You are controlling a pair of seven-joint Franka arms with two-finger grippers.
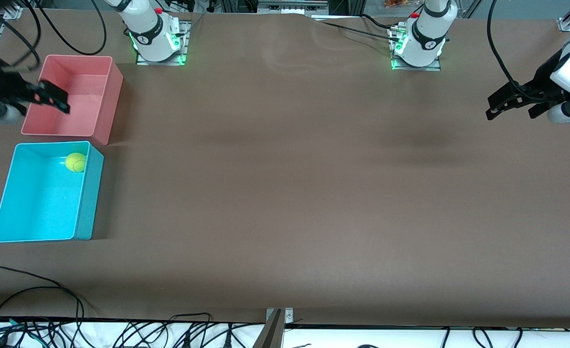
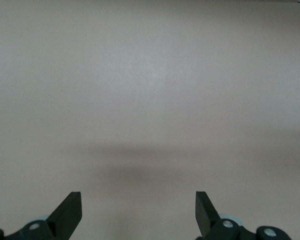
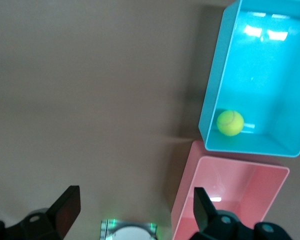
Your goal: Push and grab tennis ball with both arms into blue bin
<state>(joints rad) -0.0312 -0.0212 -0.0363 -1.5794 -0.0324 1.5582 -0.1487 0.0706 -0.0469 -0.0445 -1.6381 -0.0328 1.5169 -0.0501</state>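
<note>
The tennis ball (image 1: 75,162) lies inside the blue bin (image 1: 89,198), in the corner closest to the pink bin. The right wrist view shows the tennis ball (image 3: 230,122) resting against the wall of the blue bin (image 3: 213,95). My right gripper (image 1: 55,99) hangs open and empty over the pink bin; in its wrist view the right gripper (image 3: 135,202) has its fingers wide apart. At the left arm's end of the table my left gripper (image 1: 512,111) hovers over bare brown table, open and empty. Its own view shows the left gripper (image 2: 138,207) with only tabletop beneath.
A pink bin (image 1: 112,104) stands beside the blue bin, farther from the front camera; its wall (image 3: 187,197) shows in the right wrist view. The two arm bases (image 1: 156,41) (image 1: 417,46) stand along the top of the front view. Black cables (image 1: 48,295) trail over the table's near edge.
</note>
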